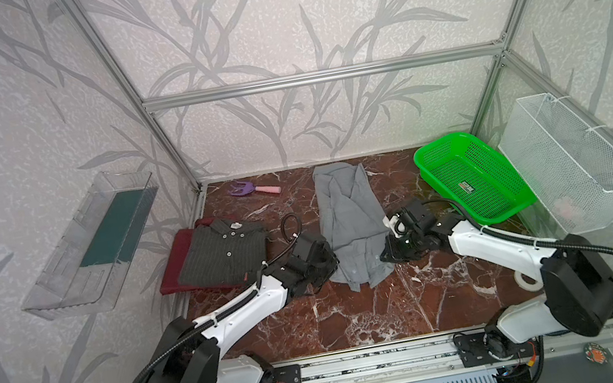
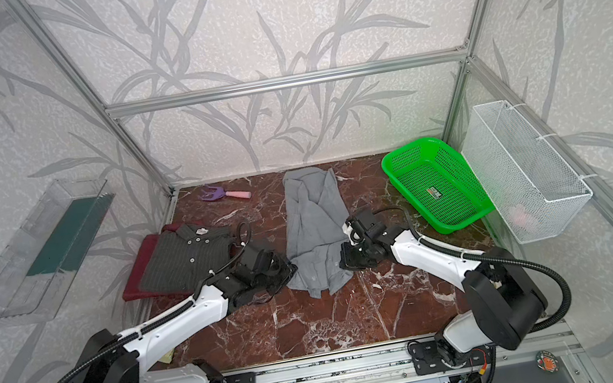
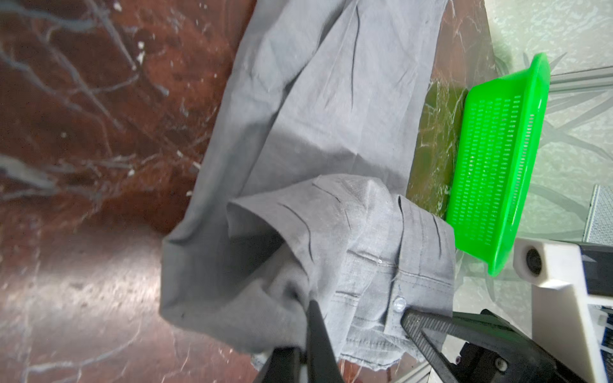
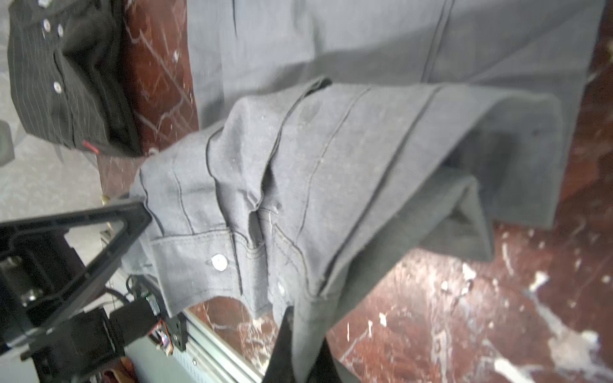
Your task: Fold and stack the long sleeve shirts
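Observation:
A light grey long sleeve shirt [image 1: 346,211] [image 2: 315,216] lies in a narrow lengthwise strip in the middle of the marble table, collar toward the back wall. My left gripper [image 1: 332,266] [image 3: 310,310] is shut on the shirt's near left edge. My right gripper [image 1: 385,255] [image 4: 298,321] is shut on its near right edge. In both wrist views the near end with the cuffs hangs lifted and bunched between the two grippers. A folded dark grey pinstriped shirt [image 1: 222,253] [image 4: 59,83] lies on a folded maroon shirt [image 1: 178,264] at the left.
A green mesh basket [image 1: 429,157] [image 3: 497,165] sits at the back right, next to a white wire basket [image 1: 573,160] on the right wall. A clear bin [image 1: 90,245] hangs on the left wall. A purple and pink toy rake [image 1: 253,188] lies at the back, a tape roll [image 1: 528,279] by the right arm.

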Controlling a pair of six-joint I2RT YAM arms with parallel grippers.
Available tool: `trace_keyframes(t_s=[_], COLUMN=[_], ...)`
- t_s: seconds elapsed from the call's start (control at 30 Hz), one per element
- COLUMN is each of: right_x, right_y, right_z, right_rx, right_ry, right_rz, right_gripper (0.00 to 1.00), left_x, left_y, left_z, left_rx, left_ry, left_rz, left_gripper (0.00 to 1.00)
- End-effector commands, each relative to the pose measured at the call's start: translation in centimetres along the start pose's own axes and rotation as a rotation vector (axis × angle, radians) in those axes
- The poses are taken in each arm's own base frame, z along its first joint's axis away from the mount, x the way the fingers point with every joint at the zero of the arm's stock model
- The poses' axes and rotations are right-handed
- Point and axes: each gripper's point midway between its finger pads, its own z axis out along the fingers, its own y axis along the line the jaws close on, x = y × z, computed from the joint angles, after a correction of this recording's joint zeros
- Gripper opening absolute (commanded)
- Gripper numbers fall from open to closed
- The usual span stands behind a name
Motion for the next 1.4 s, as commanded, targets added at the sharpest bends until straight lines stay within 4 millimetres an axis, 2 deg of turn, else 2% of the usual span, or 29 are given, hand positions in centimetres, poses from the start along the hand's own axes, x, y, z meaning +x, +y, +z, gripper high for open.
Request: trace_keyframes(t_s=[0.0,0.27,0.47,0.63,0.77,0.9,0.97,1.2,1.37], right_x=[2.3,7.7,11.1,12.6,11.9,10.0,9.1,6.1,4.5], right_y=[-0.2,0.9,2.5,2.6,2.6,2.9,2.9,2.6,2.2], right_z=[-0.9,-3.9,-5.8,-7.0,-7.6,-8.5,-8.3,-7.4,-6.2], right_rx=[0.023,0.045,0.038,0.047,0.058,0.098,0.102,0.062,0.035], right_ry=[-0.019,-0.053,-0.072,-0.094,-0.136,-0.200,-0.191,-0.170,-0.143], right_rz=[0.022,-0.033,-0.090,-0.114,-0.125,-0.161,-0.149,-0.084,-0.043], right_gripper=[0.00,0.00,0.00,0.00,0.00,0.00,0.00,0.00,0.00], left_x=[0.8,5.0,7.3,7.5,7.4,5.8,4.9,2.9,2.2], left_y=[0.7,2.9,2.4,1.7,1.5,0.5,0.3,-0.7,-1.3], left_z=[-1.6,-4.7,-7.0,-9.5,-9.6,-9.9,-9.7,-7.3,-5.0], left_rx=[0.004,0.024,0.061,0.093,0.097,0.092,0.071,0.035,0.006], left_ry=[-0.050,-0.075,-0.095,-0.149,-0.161,-0.243,-0.248,-0.221,-0.186], left_rz=[-0.021,-0.003,0.028,0.063,0.065,0.080,0.079,0.050,0.034], left_gripper=[0.00,0.00,0.00,0.00,0.00,0.00,0.00,0.00,0.00])
